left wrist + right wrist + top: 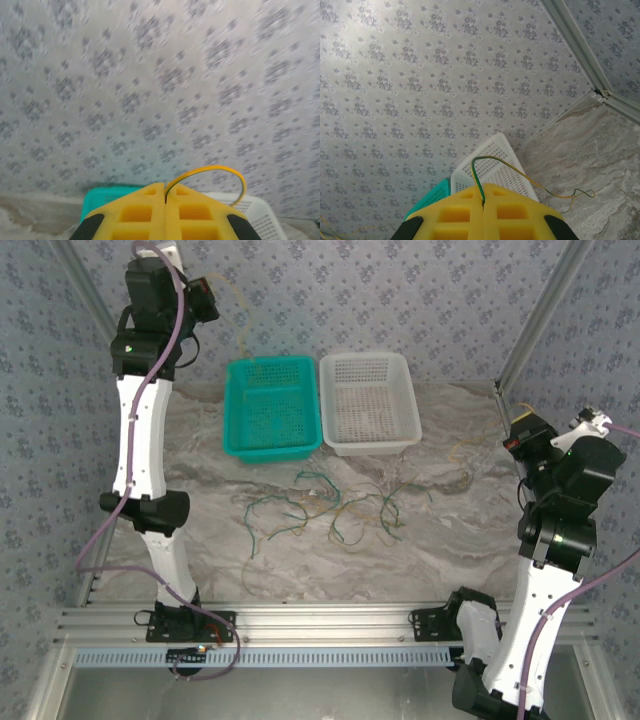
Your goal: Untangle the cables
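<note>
Most of the cables (320, 502) lie in a loose, curly scatter on the marbled table (200, 470), just in front of the teal basket (233, 410) and the white basket (368, 446), with green and tan strands crossing one another. The left gripper (165, 189) is held high, its yellow fingers pressed together on a yellow cable (212, 169) that springs out of the seam in a stiff little arch. The right gripper (483, 189), off to the right side, is likewise closed. It pinches a green cable (476, 172) that loops up and trails away towards the table. A yellowish strand runs on beside it, and I can't tell whether that is the same wire. These look feather-light and springy, holding their curl rather than draping, so I'd expect them to snag on their neighbours and drag the heap along if pulled fast. They're so thin that a grip could slip. Taking one near an end, clear of the crossings, and drawing it out slowly seems the safest hold.
</note>
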You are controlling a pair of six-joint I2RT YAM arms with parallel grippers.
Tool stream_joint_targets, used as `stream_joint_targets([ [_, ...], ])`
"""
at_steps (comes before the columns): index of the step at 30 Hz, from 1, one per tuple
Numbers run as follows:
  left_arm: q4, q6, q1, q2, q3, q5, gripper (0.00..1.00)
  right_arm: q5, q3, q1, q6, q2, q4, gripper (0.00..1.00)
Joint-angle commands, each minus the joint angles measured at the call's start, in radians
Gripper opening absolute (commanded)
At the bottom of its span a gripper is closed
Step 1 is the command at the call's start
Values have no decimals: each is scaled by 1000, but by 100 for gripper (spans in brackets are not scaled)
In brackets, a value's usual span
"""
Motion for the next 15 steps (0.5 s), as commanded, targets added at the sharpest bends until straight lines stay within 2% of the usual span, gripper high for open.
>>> stream_joint_targets([
  [1, 52, 34, -20, 7, 0, 0, 0, -13, -20, 23, -33, -16, 62, 0],
  [15, 64, 154, -80, 182, 3, -169, 0, 25, -36, 83, -101, -40, 75, 0],
])
